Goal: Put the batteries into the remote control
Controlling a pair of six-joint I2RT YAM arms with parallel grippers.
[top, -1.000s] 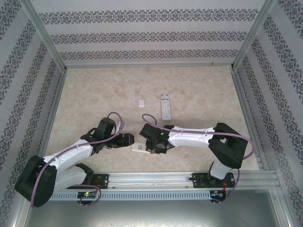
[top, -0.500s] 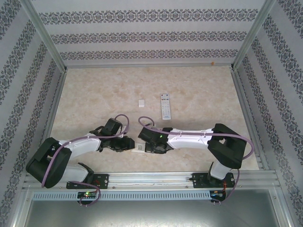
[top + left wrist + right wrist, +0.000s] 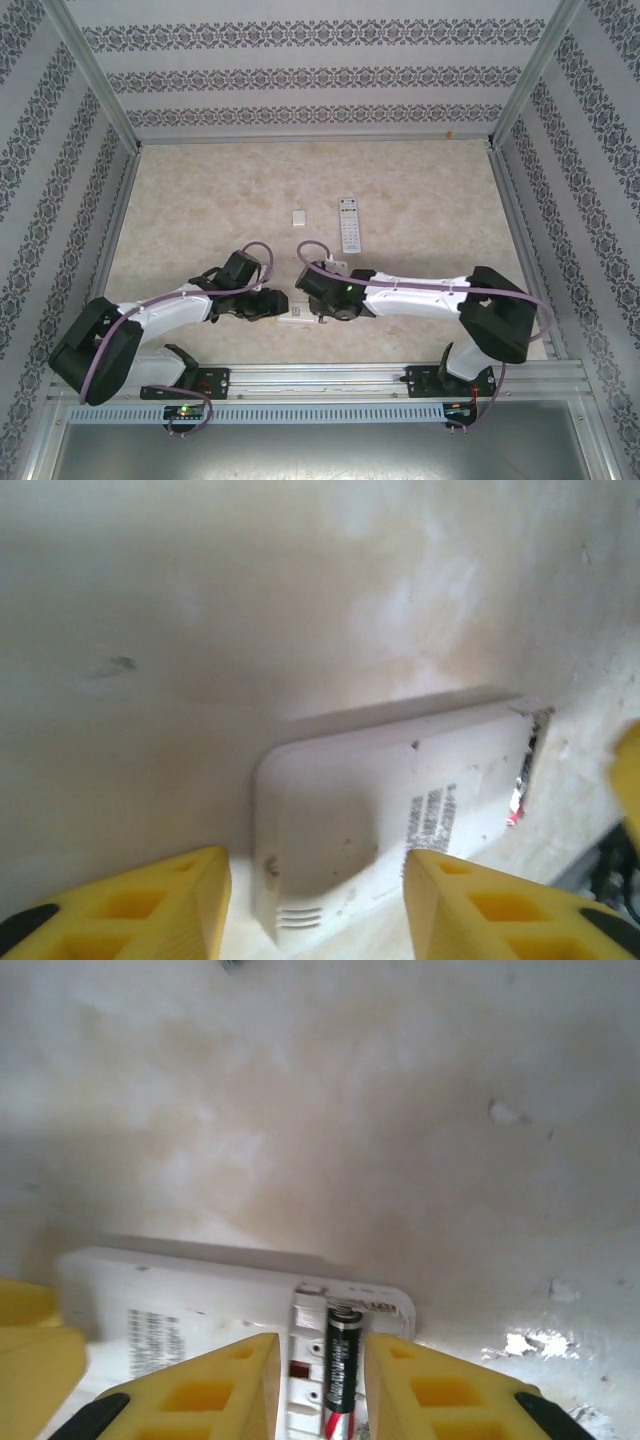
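- Remote [image 3: 297, 318]: back up on the counter [image 3: 200, 200], near edge, compartment exposed for loading.
- Battery [image 3: 340, 1360]: lies in the compartment, apparently seated.
- Left tool [image 3: 315, 880]: open astride the remote's left end, gripping nothing; probably there to steady it.
- Right tool [image 3: 322, 1355]: slightly open around the battery, not clamping.

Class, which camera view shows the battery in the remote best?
Right wrist: the battery lies close-up inside the remote. Left wrist catches the compartment edge; top external makes the remote a tiny sliver.
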